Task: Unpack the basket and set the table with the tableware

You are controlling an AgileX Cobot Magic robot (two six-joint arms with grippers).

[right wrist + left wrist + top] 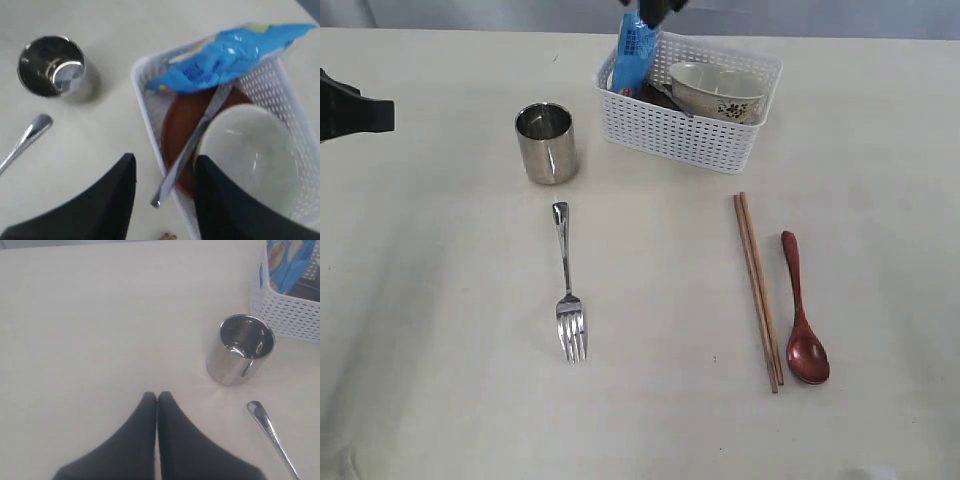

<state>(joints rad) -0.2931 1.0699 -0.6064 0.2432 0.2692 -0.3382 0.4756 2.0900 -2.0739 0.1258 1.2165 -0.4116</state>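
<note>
The white basket (690,130) stands at the back of the table (440,380). It holds the cream bowl (715,90), the brown plate (182,120), a steel knife (192,142) leaning over its rim, and a blue packet (635,55). Out on the table are the steel mug (546,143), fork (567,285), chopsticks (757,290) and wooden spoon (800,310). My right gripper (165,162) hovers open above the basket's near-left corner, with the knife's end lying below its fingers, untouched. At the left edge my left gripper (157,396) is shut and empty, short of the mug (240,350).
The blue packet (230,55) stands on edge against the basket's left wall (142,100), over the plate. The fork handle (272,432) points toward the mug. Bare tabletop lies between the fork and the chopsticks.
</note>
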